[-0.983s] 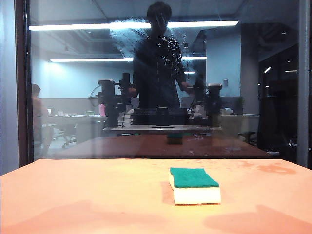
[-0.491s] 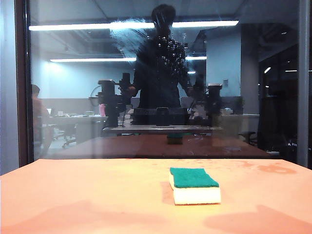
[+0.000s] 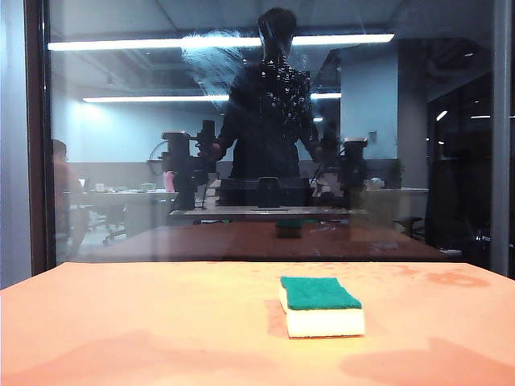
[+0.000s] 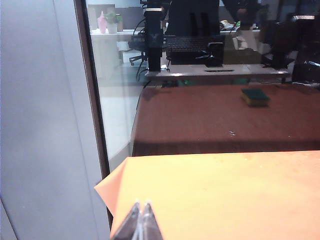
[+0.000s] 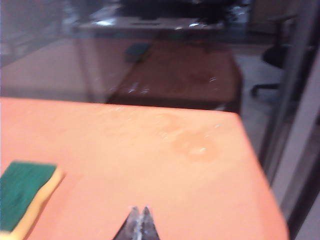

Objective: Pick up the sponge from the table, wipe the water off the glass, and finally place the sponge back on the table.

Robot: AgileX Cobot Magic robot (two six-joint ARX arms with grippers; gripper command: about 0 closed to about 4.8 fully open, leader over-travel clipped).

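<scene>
Exterior view: compared with the pictures from one second ago, nothing on the table [image 3: 121, 322] has moved. The sponge [image 3: 320, 305] lies in the same spot, flat, green layer up, right of the middle and nearer the front edge than the glass [image 3: 145, 161]. Only the dark reflected figure in the pane has shifted slightly. The task therefore appears not to have started; pickup is the step still pending.

Neither arm appears in this view. In its wrist view the left gripper [image 4: 140, 220] sits above the table's left far corner, fingertips together, holding nothing. The right gripper [image 5: 138, 222] hangs over the right side, likewise closed and empty, with the sponge [image 5: 25, 192] well apart from it.

The water [image 3: 221, 68] shows as a whitish streaky smear high on the pane, unwiped.
</scene>
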